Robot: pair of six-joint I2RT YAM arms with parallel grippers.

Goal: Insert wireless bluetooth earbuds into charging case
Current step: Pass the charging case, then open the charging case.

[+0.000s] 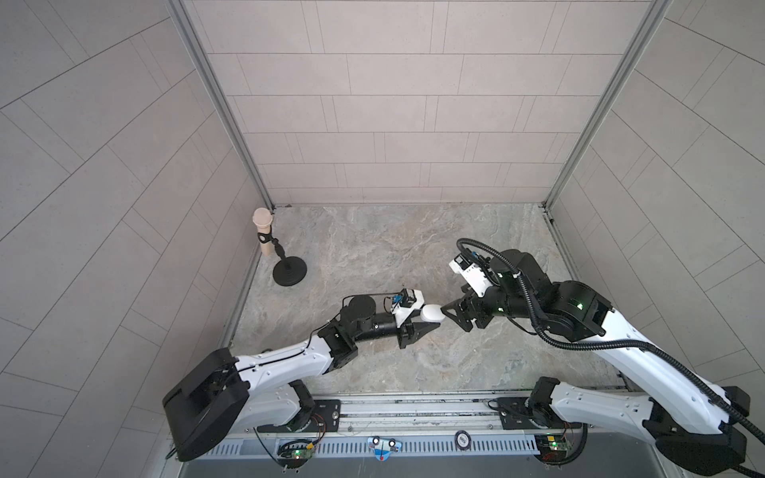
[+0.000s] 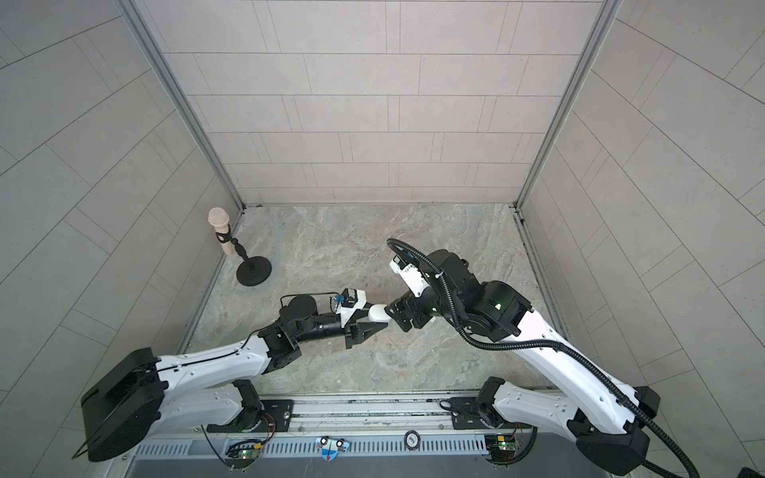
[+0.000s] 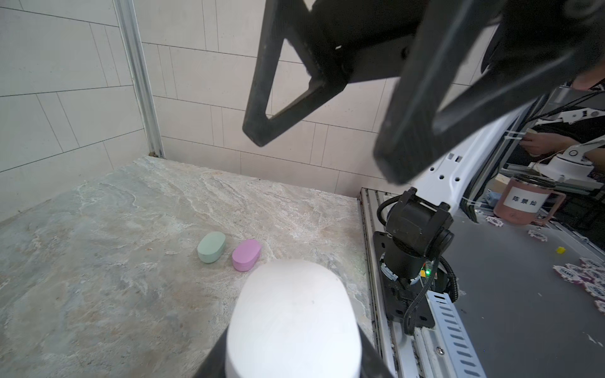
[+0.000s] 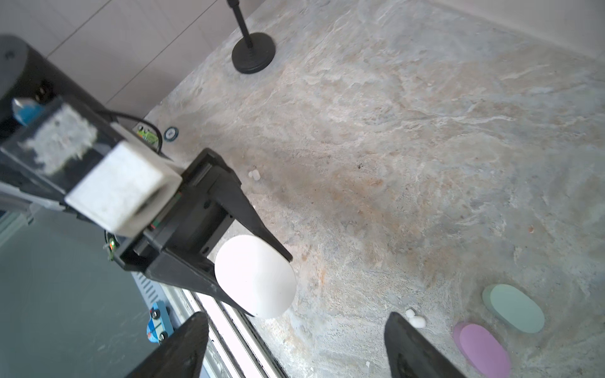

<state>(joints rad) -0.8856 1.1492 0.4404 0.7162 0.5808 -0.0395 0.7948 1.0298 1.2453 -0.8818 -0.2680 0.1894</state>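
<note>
The left claw (image 1: 430, 320) is clenching the white case (image 3: 294, 320), a smooth matte pill of plastic with rounded ends. It is holding the case up in the air over the middle of the marbled, stone-look tabletop (image 1: 372, 248).

The right claw (image 3: 325, 153) is facing it, its black triangular fingers spread wide with nothing between them. In both top views one tip is sitting just beside the case's free end; whether it is touching, I can't tell.

Down on the tabletop, towards the front-right corner, the mint-green case (image 3: 212, 247) and the lilac case (image 3: 246, 259) are lying flat, side by side and almost touching. Both are shut, and both have the same soft oval shape.

The white earbuds (image 4: 415, 319), tiny rounded beans, are lying loose on the stone near the lilac case. Another small white bit (image 4: 254, 175) is lying closer to the middle of the tabletop, too small to make out.

Over in the far-left corner, a microphone stand (image 1: 289, 271) with a round black base is holding up a beige microphone.
</note>
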